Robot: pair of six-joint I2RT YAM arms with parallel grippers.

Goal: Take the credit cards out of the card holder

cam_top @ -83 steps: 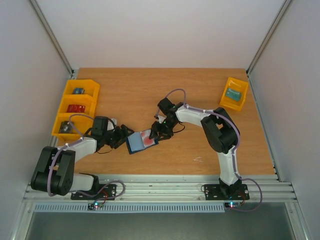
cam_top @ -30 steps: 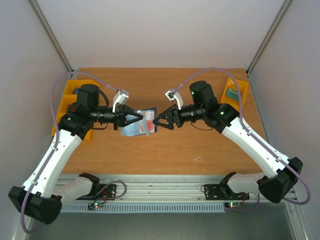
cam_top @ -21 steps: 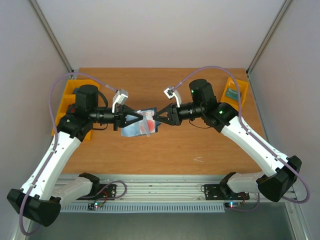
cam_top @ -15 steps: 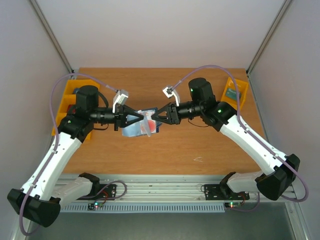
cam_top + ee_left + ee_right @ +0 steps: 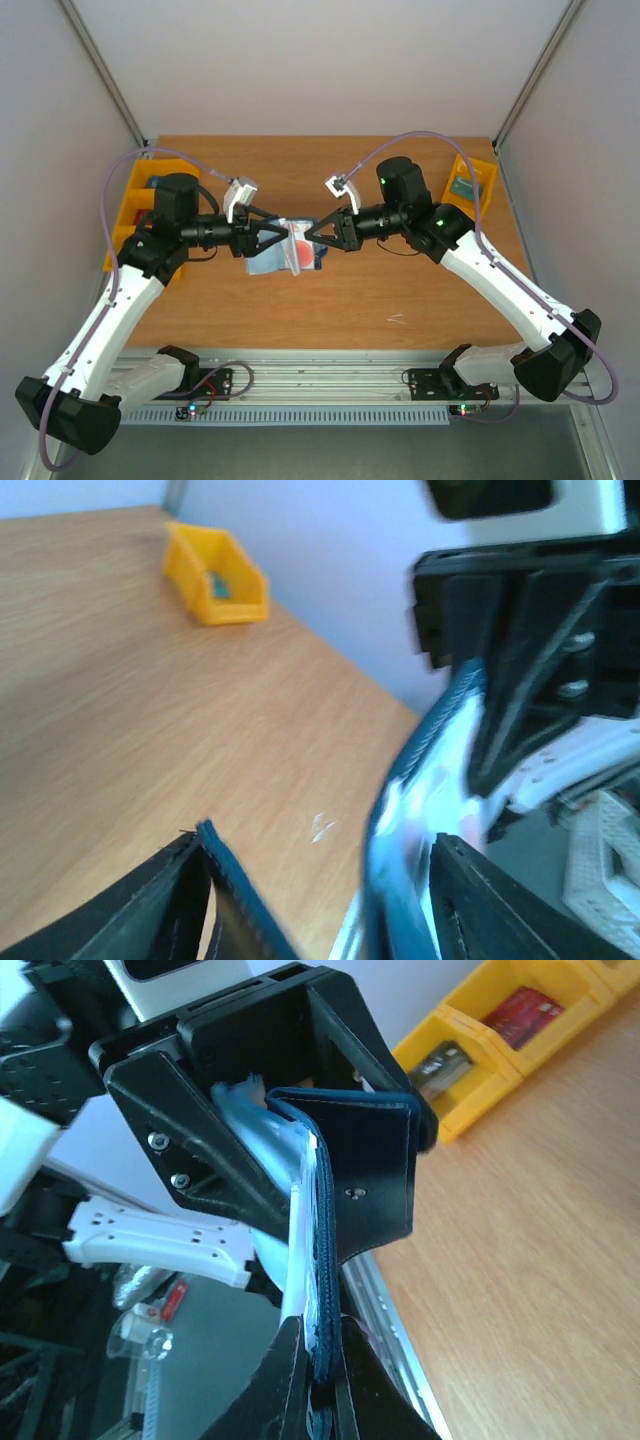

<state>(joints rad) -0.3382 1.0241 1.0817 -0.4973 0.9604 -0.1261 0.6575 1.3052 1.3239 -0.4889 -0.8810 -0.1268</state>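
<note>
While clamped, card holder (image 5: 365, 1175) half-hides credit cards (image 5: 297, 249).

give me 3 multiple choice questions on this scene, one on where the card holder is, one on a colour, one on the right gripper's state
1. Where is the card holder?
A. lying flat on the table
B. inside a yellow bin
C. held up in the air between the two arms

2. What colour is the round mark on the pale credit card?
A. green
B. red
C. black

3. How is the right gripper?
A. wide open, touching nothing
B. shut on the card holder's edge
C. out of every view

Answers:
1 C: the top view shows it off the wood, between the left gripper and the right one.
2 B: the top view shows a red dot on the pale card.
3 B: the right wrist view shows both fingers pinched on the navy edge.
</note>
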